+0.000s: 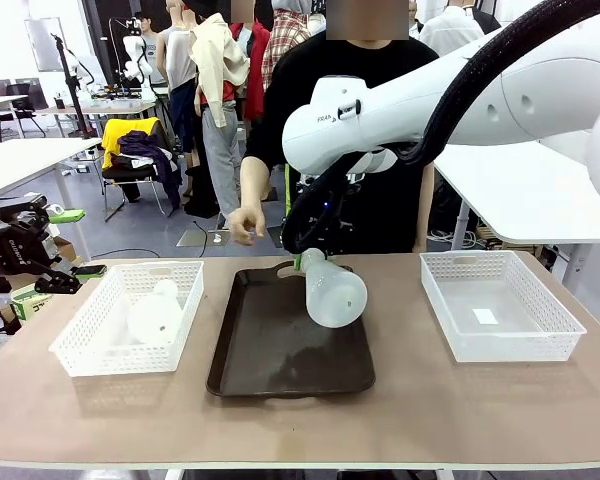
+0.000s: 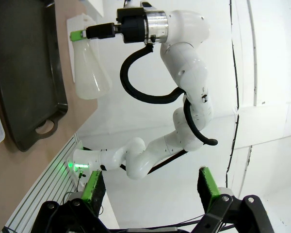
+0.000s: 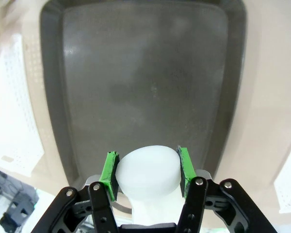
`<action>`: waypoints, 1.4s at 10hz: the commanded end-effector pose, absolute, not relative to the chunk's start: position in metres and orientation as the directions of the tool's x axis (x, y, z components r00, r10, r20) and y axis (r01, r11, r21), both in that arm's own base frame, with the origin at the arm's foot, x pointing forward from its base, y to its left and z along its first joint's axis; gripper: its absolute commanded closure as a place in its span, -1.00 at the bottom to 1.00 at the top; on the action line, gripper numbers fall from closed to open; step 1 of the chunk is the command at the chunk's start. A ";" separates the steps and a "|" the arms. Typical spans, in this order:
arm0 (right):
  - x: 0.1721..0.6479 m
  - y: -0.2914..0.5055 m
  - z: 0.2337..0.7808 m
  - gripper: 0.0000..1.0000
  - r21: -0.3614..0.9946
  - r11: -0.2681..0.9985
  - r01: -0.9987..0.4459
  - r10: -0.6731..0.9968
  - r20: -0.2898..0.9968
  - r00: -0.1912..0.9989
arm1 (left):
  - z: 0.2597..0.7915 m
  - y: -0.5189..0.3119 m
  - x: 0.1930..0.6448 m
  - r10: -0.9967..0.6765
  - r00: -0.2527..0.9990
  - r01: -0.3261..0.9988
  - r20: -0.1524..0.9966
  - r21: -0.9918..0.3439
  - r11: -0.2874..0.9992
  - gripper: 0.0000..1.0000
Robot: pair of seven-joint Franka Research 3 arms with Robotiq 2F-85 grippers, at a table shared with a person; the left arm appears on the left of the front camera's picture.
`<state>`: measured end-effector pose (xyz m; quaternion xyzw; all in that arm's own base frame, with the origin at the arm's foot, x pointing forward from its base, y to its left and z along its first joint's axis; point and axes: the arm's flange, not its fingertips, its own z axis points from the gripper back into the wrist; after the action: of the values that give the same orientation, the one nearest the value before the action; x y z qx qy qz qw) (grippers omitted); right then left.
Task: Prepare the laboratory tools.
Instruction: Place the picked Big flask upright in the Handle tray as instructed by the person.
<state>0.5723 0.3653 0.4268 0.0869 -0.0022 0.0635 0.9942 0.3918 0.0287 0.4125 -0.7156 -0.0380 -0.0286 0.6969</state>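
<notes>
- In the front view, the right tool (image 1: 310, 262) reaches across the middle and has a flask (image 1: 336, 292) by the neck. The flask is tilted, its round base facing the camera, over the far half of the dark tray (image 1: 280, 365).
- The right wrist view gives what the front hides. The green pads (image 3: 110, 171) press on the neck, one on each side, jaws closed to the neck's width. The tray floor lies straight beyond.
- The left wrist view catches it side-on, the flask hanging from the right tool. Its body looks lifted clear of the tray, though I can't say for sure.
- The left tool (image 1: 78, 243) sits out at 9 o'clock, by the far-left corner of the tabletop (image 1: 410, 400). Its own view shows the jaws spread wide with nothing between them.
- A second flask (image 1: 156, 318) lies in the left basket (image 1: 80, 350), at 9 o'clock from the tray.
- The right basket (image 1: 450, 320) stands at 3 o'clock from the tray, with a small white slip on its floor.
- At 12 o'clock the person's hand (image 1: 245, 225) hangs above the tray's far-left corner, near the held flask but apart from it.
- The count is two flasks, two white mesh baskets, one tray and two tools.
</notes>
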 end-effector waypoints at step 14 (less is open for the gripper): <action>0.595 0.321 0.436 1.00 0.462 0.074 -0.884 0.522 0.737 0.429 | 0.415 0.031 0.391 0.013 0.995 0.098 0.098 -0.995 -0.036 -1.00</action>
<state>0.6011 0.3230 0.4318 0.4605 -0.2091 0.5314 0.6796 0.3918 0.0289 0.4125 -0.7156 -0.0381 -0.0285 0.6969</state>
